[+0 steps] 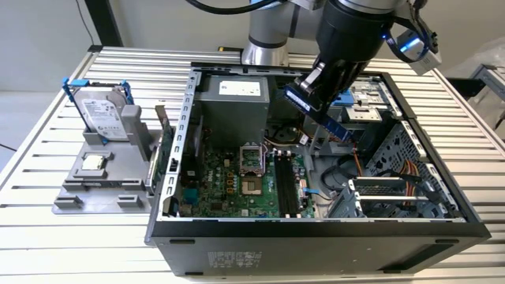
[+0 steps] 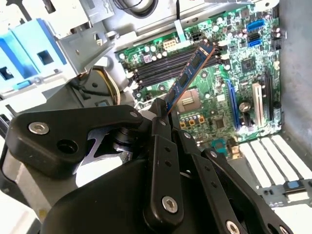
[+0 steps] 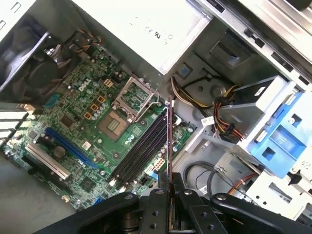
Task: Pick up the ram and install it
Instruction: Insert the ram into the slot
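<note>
Open air from the ram (image 1: 327,121) in the gripper (image 1: 309,89) down to the black memory slots (image 1: 285,188). Crowded on the exterior view's right by drive cage (image 1: 392,155) and orange cables (image 1: 410,171), at the far end by the grey power supply (image 1: 233,112).

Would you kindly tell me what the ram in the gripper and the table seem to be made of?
The ram, clamped in the gripper, looks like blue circuit-board laminate, probably fibreglass, matte, with dark chips along its face. The table appears to be bare aluminium: pale silver ribbed slats with a dull sheen.
</note>
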You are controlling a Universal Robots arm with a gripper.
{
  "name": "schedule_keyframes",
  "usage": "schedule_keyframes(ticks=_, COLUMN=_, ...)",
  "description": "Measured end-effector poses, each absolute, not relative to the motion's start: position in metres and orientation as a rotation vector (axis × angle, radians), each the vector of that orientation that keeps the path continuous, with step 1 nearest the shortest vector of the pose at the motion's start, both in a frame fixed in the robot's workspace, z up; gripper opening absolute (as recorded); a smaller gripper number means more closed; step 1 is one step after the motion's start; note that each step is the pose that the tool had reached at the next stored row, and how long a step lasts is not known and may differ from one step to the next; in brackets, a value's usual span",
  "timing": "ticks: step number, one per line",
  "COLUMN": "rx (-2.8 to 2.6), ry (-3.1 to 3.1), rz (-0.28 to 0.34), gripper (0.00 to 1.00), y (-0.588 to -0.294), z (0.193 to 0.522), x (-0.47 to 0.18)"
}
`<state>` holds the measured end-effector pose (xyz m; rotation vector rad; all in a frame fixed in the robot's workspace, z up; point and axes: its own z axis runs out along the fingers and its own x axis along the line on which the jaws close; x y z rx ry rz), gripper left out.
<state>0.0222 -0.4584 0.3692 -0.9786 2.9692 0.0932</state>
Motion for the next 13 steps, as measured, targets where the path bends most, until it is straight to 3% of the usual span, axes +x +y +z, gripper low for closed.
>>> schedule_keyframes(ticks=13, rx=-0.751, ry=3.030, rz=0.091, gripper=0.00, y=-0.4583, z=0.3692, x=0.0222)
